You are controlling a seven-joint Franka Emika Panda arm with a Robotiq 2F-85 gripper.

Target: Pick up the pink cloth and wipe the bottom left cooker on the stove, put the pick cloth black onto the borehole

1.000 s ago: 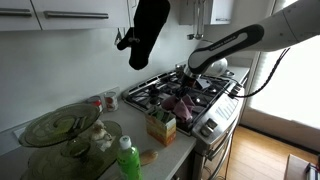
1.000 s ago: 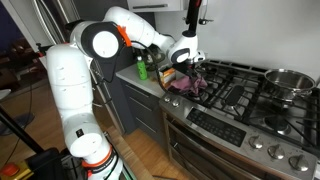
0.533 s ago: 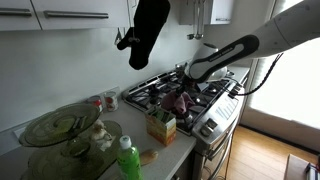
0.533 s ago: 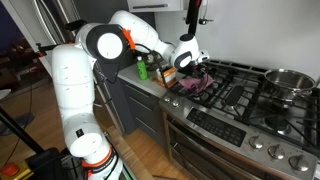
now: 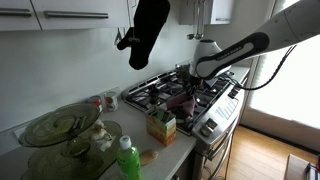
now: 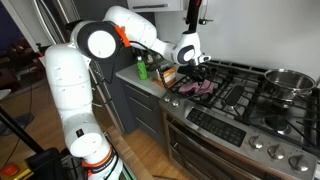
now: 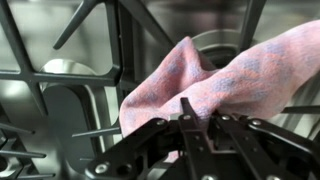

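Observation:
The pink cloth point(image 5: 184, 101) lies bunched on the black grate of the stove point(image 5: 150, 94), over the front burner nearest the counter. It also shows in an exterior view point(image 6: 202, 88) and fills the upper right of the wrist view point(image 7: 235, 75). My gripper point(image 5: 194, 88) points down onto the cloth. In the wrist view the gripper point(image 7: 190, 112) has its jaws drawn together at the cloth's near edge, with a fold caught between them. The burner under the cloth is mostly hidden.
A steel pot point(image 6: 288, 80) stands on the far burner. On the counter beside the stove are a small box point(image 5: 160, 126), a green bottle point(image 5: 127, 158) and glass dishes point(image 5: 55, 125). A black mitt point(image 5: 150, 30) hangs above.
My gripper has slid across the grate away from the counter and dragged the pink cloth with it; the cloth is still bunched.

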